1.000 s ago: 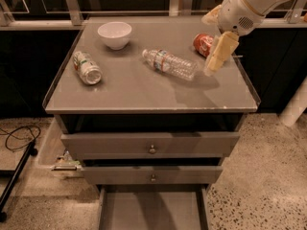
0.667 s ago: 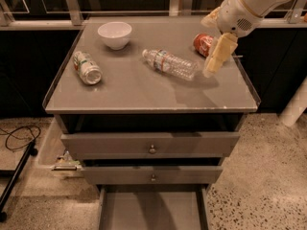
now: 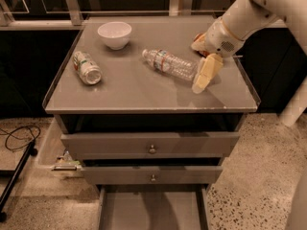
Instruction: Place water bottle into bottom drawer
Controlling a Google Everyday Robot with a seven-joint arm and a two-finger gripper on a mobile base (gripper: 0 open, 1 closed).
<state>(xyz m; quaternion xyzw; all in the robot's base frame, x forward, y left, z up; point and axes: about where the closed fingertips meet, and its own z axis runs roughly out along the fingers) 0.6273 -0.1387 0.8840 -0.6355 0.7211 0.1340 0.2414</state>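
The water bottle (image 3: 169, 63) lies on its side on the grey cabinet top (image 3: 144, 87), cap toward the back left. My gripper (image 3: 203, 78) hangs just right of the bottle's base, its cream fingers pointing down at the cabinet top, close to the bottle but not holding it. The bottom drawer (image 3: 152, 210) is pulled out at the bottom of the view, and its flat grey floor is bare.
A white bowl (image 3: 114, 34) stands at the back left. A silver-green can (image 3: 87, 67) lies on its side at the left. An orange-red can (image 3: 199, 38) is partly hidden behind my arm. Two upper drawers with round knobs (image 3: 152, 149) are slightly open. A cable lies on the floor at the left.
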